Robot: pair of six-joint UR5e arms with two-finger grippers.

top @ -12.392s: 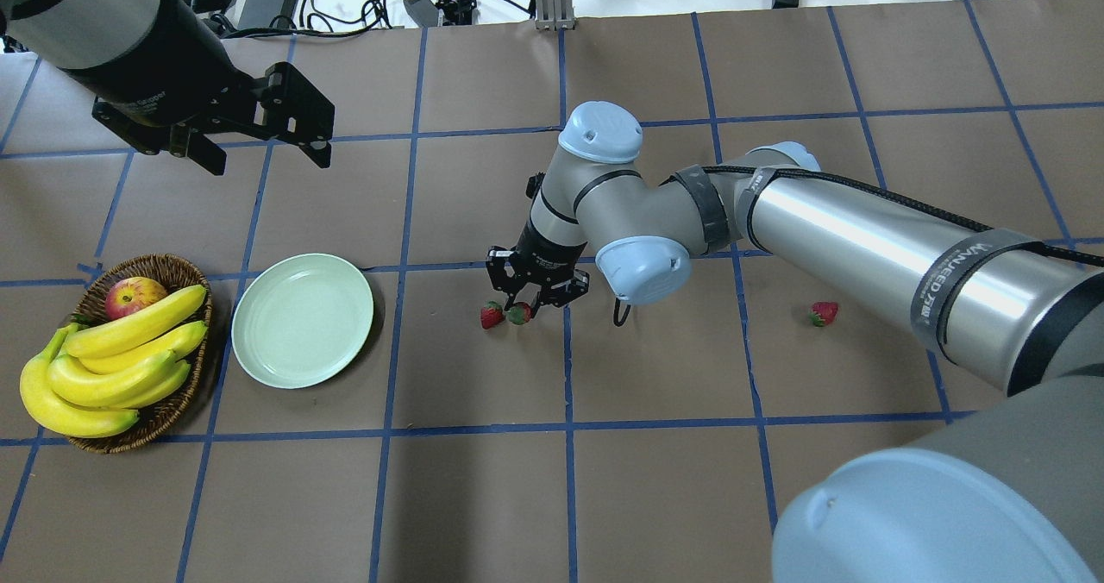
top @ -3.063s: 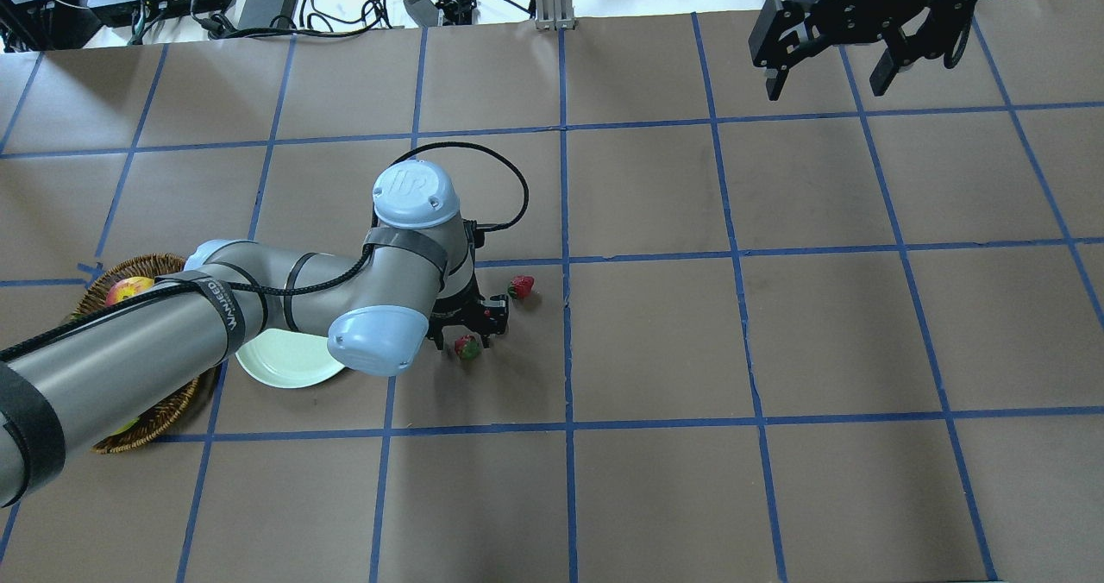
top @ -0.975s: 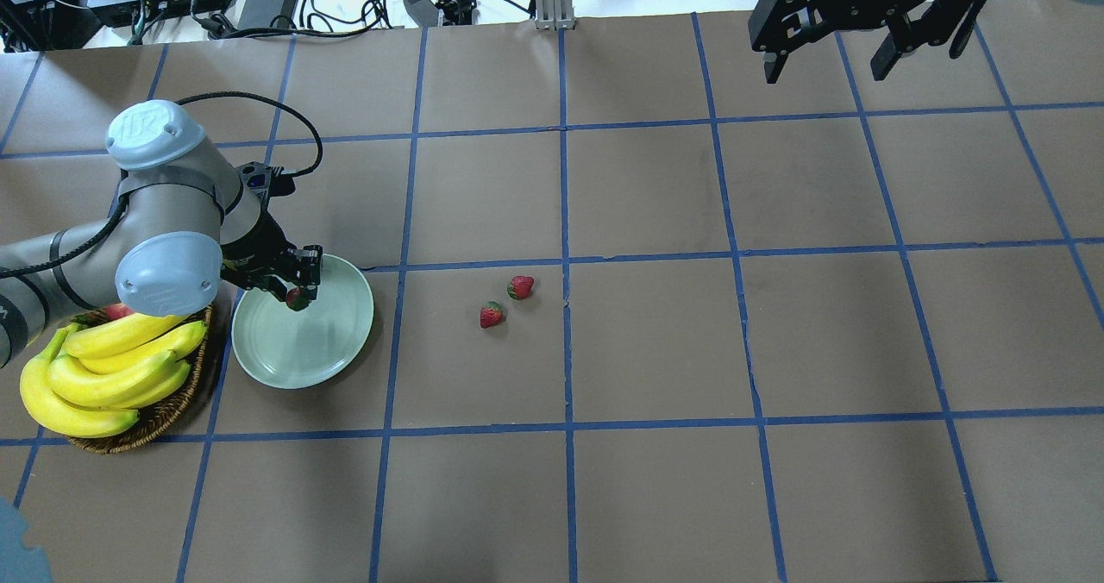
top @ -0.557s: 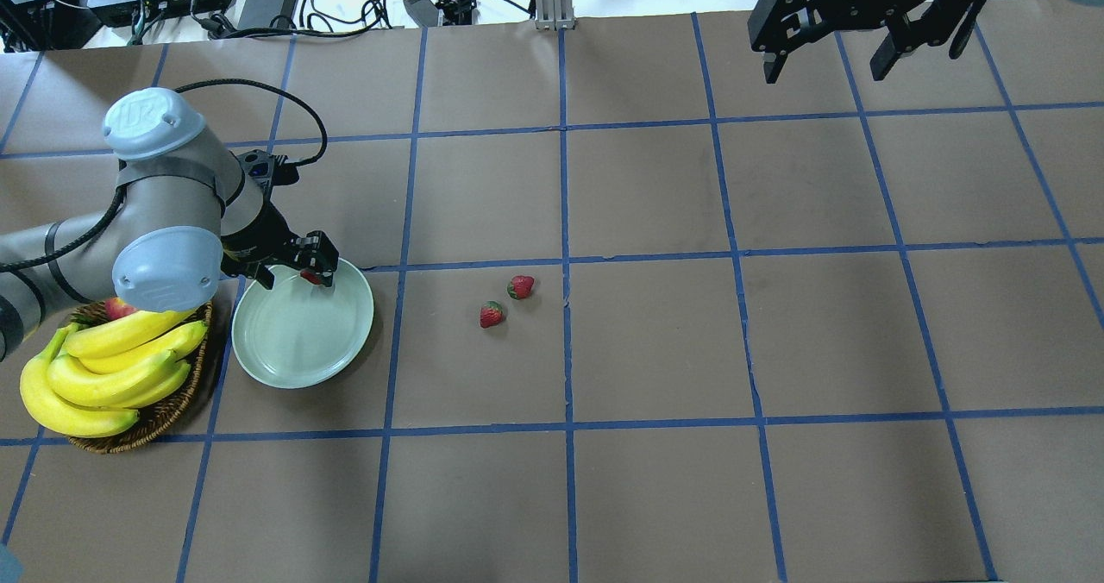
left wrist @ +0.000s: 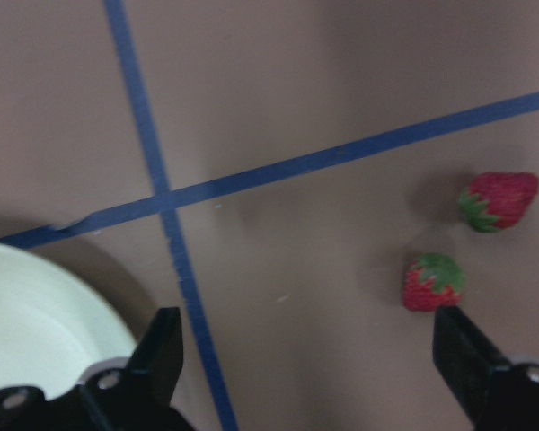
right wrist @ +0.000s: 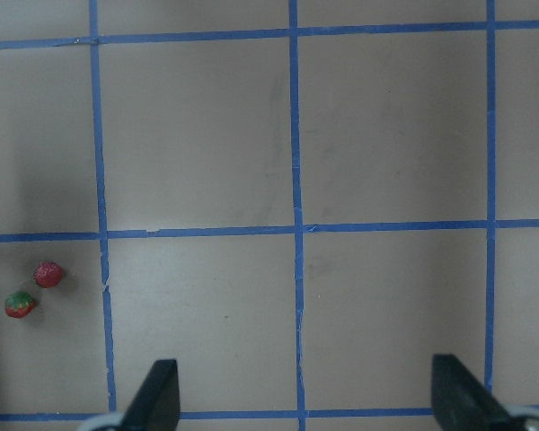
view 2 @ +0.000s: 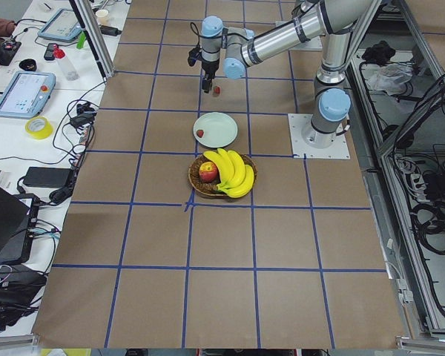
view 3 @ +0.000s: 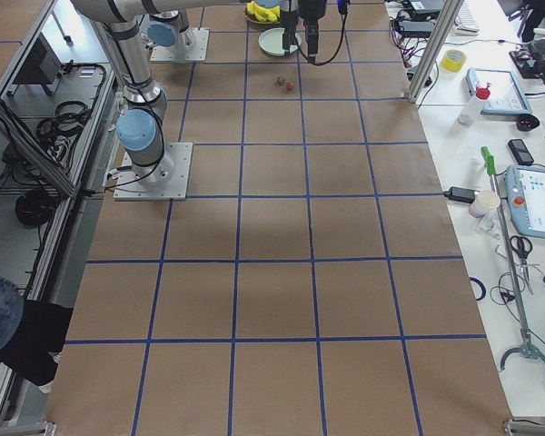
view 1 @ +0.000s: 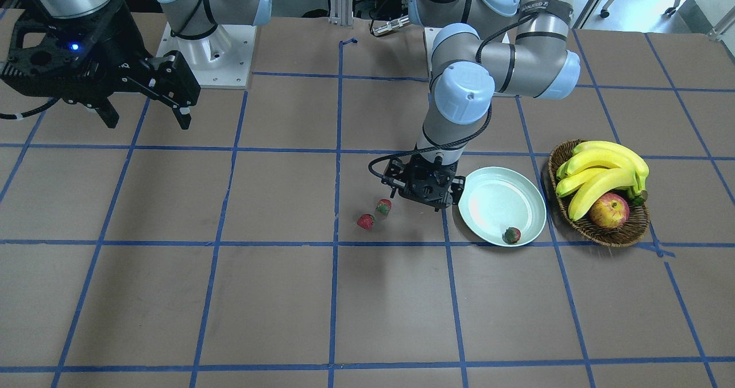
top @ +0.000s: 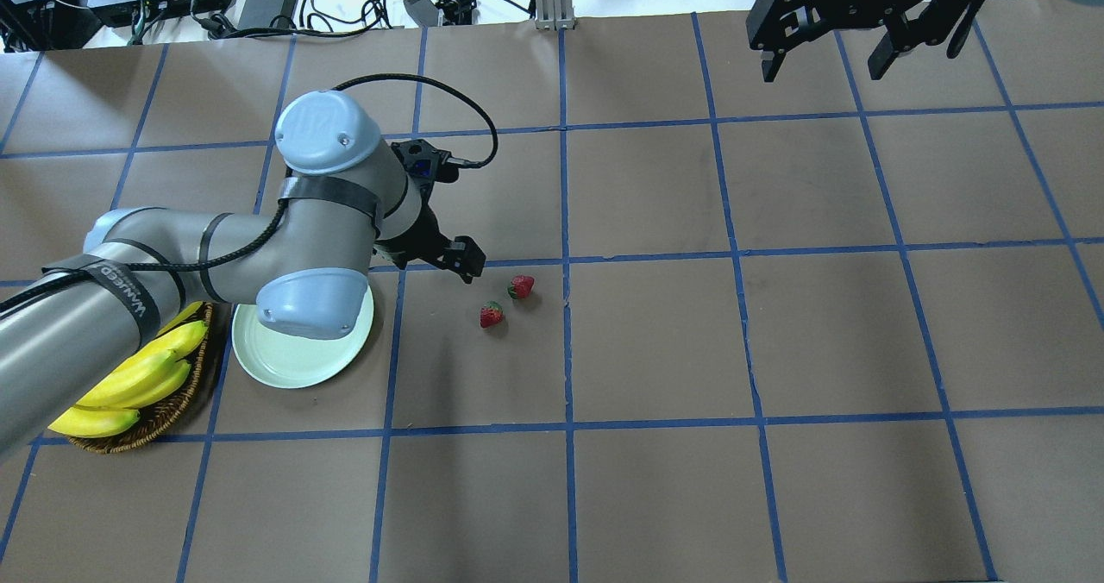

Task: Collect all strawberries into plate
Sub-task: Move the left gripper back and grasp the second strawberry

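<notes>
Left wrist-mounted view: the left claw [left wrist: 305, 337] is spread wide with nothing between its fingers [left wrist: 162, 350]. It hangs over the brown surface [left wrist: 296, 99], which is crossed by blue tape lines [left wrist: 135, 90].
Nearer strawberry: the nearer strawberry [left wrist: 434, 280] lies on the surface just ahead of one fingertip, its green cap turned away from the claw.
Farther strawberry: the farther strawberry [left wrist: 499, 199] lies just past the first, further ahead of the same finger. The two are close together but not touching.
Plate: the plate [left wrist: 36, 332] sits on the other side of the claw, its pale rim curving in beside the second finger. The exterior front-facing view puts the left claw between the plate's rim and the two loose strawberries, just beside the plate.
Third strawberry: the third strawberry [view 1: 511, 235] lies inside the plate by its rim, across the plate from the left claw and on the side away from the robot's base.
Right claw: the right claw [top: 819, 70] is held wide and empty, well apart from the left claw and from every fruit. Its own wrist camera shows the two loose strawberries small, off to one side of its fingers.
Basket: the wicker basket [view 1: 600, 237], holding bananas [view 1: 600, 170] and an apple [view 1: 608, 211], stands beyond the plate from the left claw, just beside the plate's rim.
</notes>
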